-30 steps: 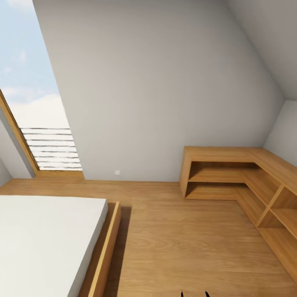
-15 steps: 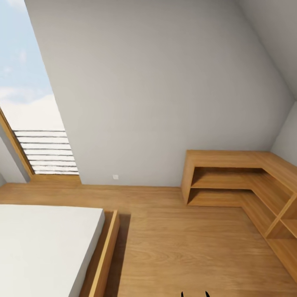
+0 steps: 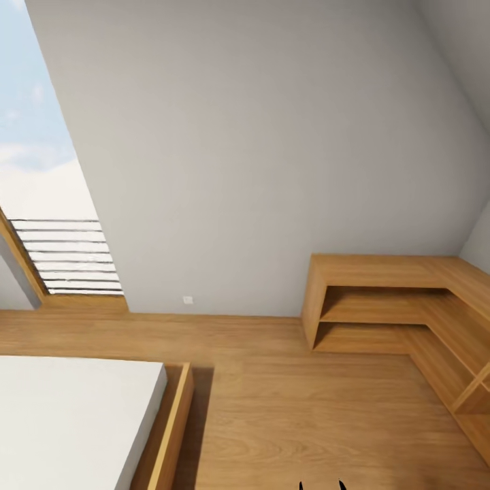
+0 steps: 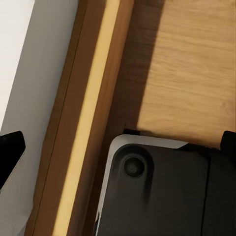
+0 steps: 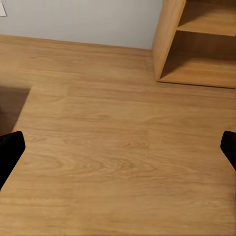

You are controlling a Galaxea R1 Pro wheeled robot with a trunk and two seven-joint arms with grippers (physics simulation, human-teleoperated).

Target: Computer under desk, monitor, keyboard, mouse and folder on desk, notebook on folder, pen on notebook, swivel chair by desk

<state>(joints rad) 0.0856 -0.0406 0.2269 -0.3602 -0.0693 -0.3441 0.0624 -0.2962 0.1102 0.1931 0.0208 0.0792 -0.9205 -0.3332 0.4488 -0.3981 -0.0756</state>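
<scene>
Black fingertips frame both wrist views: the right gripper stands wide apart over bare oak floor, nothing between its fingers. The left gripper looks spread too, empty, hanging above the robot's own dark base beside the bed frame. Out ahead, white mattress at the floor's left edge, a low corner shelf unit in the right corner, a slanted window. No desk, no chair, no folder here, so the robot is on its way. My guess for the folder: light, thin, a bit floppy and slick, best pinched at an overhanging edge.
</scene>
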